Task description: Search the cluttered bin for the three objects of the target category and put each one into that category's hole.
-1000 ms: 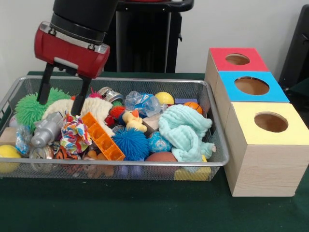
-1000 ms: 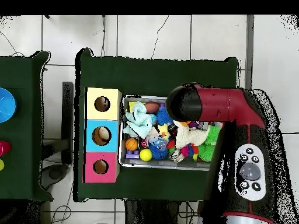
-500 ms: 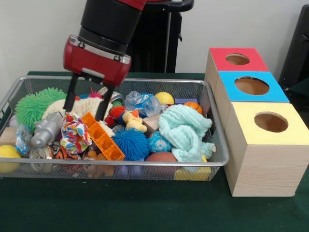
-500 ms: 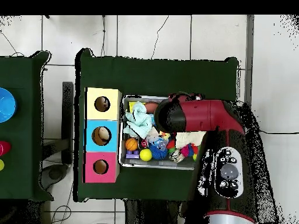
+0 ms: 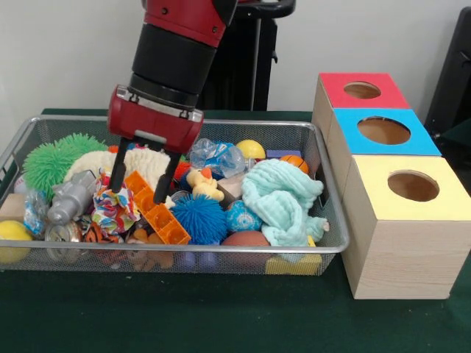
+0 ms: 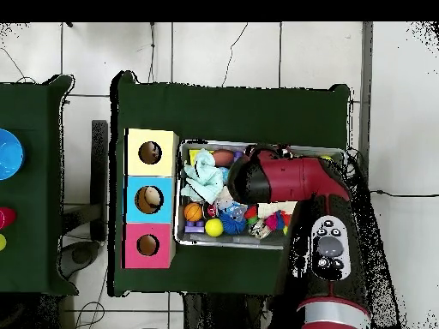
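On the green worktop (image 5: 221, 316), the wire bin (image 5: 29, 136) holds a green spiky ball (image 5: 48, 162) at its left end, then a grey toy (image 5: 70, 197) and a multicoloured cloth (image 5: 112, 208). The gripper (image 5: 140, 185) hangs over the bin's left half with its fingers apart, straddling the upper end of an orange block (image 5: 156, 209). Further right lie a blue spiky ball (image 5: 200, 218) and a mint cloth (image 5: 283, 200), and beside the bin stand the red box (image 5: 360, 90), blue box (image 5: 383, 132) and yellow box (image 5: 408, 220), each with a hole on top.

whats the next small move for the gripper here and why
Probably a short lowering, then closing. The gripper is open, its fingers straddling the upper end of the orange block in the wire bin, with the tips still hovering above the block, so a hold likely needs more depth.
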Controlling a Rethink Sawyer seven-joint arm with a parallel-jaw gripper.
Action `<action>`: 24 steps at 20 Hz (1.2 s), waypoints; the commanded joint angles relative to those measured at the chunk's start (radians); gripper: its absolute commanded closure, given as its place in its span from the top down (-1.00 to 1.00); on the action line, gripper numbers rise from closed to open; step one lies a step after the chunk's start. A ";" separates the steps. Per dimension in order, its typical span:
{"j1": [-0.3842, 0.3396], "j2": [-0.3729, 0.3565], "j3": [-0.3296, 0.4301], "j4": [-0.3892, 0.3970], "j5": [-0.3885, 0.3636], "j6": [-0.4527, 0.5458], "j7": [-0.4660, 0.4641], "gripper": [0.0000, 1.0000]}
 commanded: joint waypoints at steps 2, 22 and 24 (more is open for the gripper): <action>-0.079 0.057 0.091 0.055 -0.009 0.010 0.010 1.00; 0.010 0.026 -0.016 0.151 0.019 -0.014 0.156 1.00; 0.003 0.037 -0.010 0.150 0.021 -0.028 0.152 1.00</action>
